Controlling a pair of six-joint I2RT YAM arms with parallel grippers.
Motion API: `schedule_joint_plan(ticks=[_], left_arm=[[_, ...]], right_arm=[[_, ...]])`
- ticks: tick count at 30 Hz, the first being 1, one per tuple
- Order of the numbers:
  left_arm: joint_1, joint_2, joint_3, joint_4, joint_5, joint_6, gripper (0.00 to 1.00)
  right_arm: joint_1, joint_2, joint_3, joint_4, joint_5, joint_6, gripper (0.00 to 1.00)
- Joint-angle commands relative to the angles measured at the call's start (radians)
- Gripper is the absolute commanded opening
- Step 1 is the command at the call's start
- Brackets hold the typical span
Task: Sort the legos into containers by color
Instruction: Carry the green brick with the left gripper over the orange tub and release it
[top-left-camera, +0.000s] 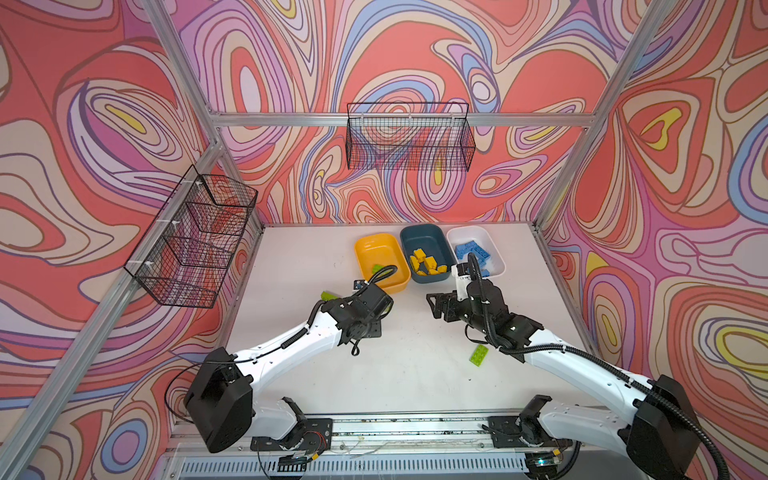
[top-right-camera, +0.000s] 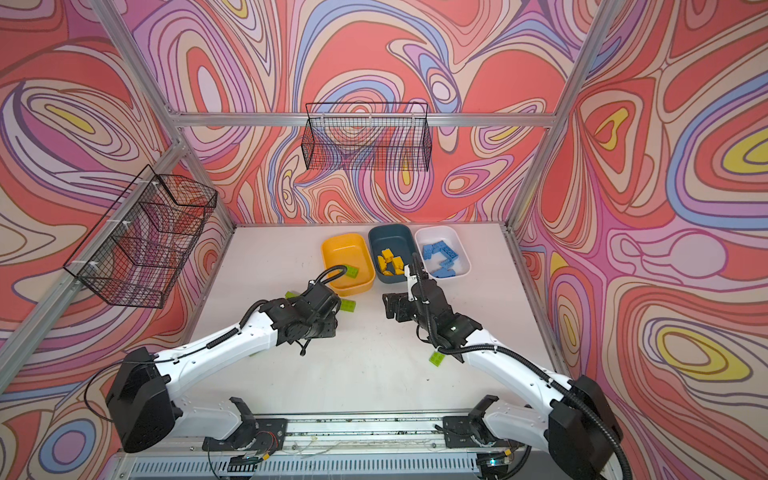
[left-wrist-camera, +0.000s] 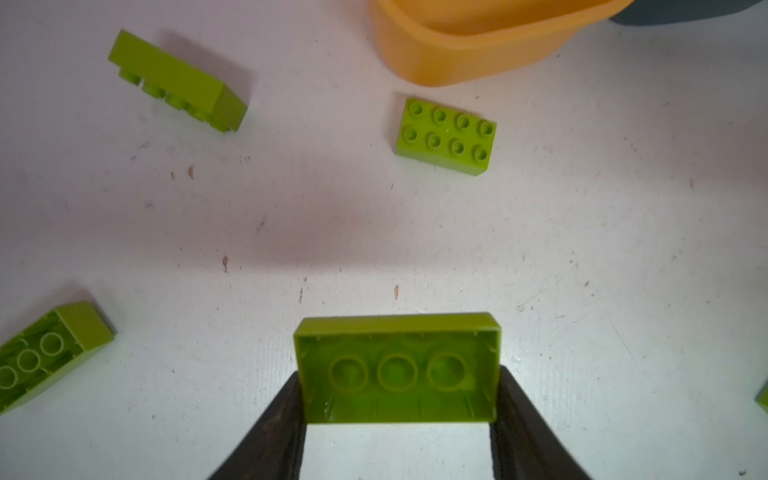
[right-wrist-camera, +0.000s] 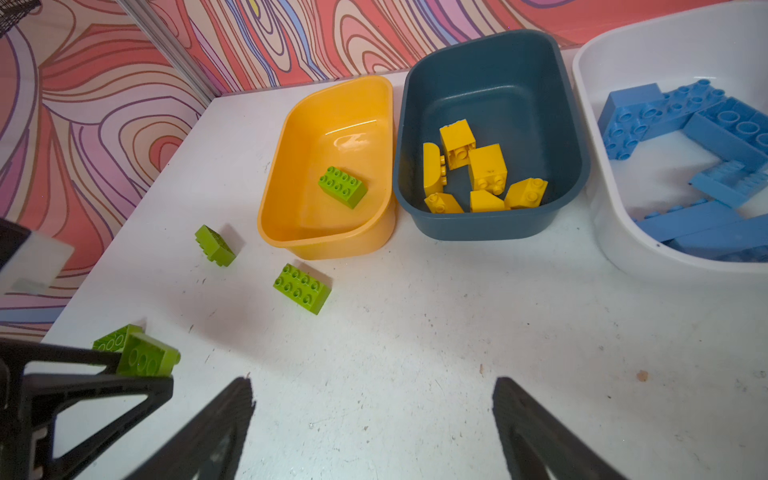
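My left gripper (left-wrist-camera: 399, 380) is shut on a green lego (left-wrist-camera: 397, 370), one finger on each short end, its hollow underside facing the wrist camera, above the white table. The right wrist view shows the same held brick (right-wrist-camera: 147, 361) to the left of my right gripper (right-wrist-camera: 374, 386), which is open and empty over bare table. The yellow bin (right-wrist-camera: 286, 232) holds one green lego (right-wrist-camera: 343, 187). Yellow legos (right-wrist-camera: 486, 166) lie in the dark blue bin (right-wrist-camera: 490, 226). Blue legos (right-wrist-camera: 665, 112) fill the white bin (right-wrist-camera: 615, 237).
Loose green legos lie on the table: a studs-up one (left-wrist-camera: 446, 135) near the yellow bin, a tipped one (left-wrist-camera: 178, 81), an upturned one (left-wrist-camera: 45, 357). Another green lego (top-left-camera: 479, 354) lies beside the right arm. Black wire baskets (top-left-camera: 409, 137) hang on the walls.
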Motion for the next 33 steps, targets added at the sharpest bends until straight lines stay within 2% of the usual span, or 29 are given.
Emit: schedule_joint_plan(ticks=[1,9,19,24,29,33], left_arm=[[0.038,0.062,0.086,-0.034,-0.002,0.097,0.46],[0.132,0.240,0.325,0.004,0.073,0.204,0.45],[0.208,0.590,0.696,-0.010,0.169,0.251,0.44],[0.241,0.726,0.865,-0.050,0.170,0.282,0.43],[0.272,0.823,0.984,-0.086,0.167,0.297,0.44],[0.290,0.851,1.001,-0.085,0.169,0.290,0.44]], right_arm=[[-0.001,-0.013,-0.038,-0.004,-0.019,0.025,0.94],[-0.001,-0.030,-0.080,-0.045,-0.048,0.036,0.95],[0.000,-0.040,-0.116,-0.128,-0.039,0.069,0.94],[-0.001,-0.046,-0.133,-0.165,-0.054,0.113,0.94],[-0.001,-0.047,-0.146,-0.196,-0.043,0.125,0.93],[-0.001,-0.052,-0.132,-0.228,-0.027,0.143,0.93]])
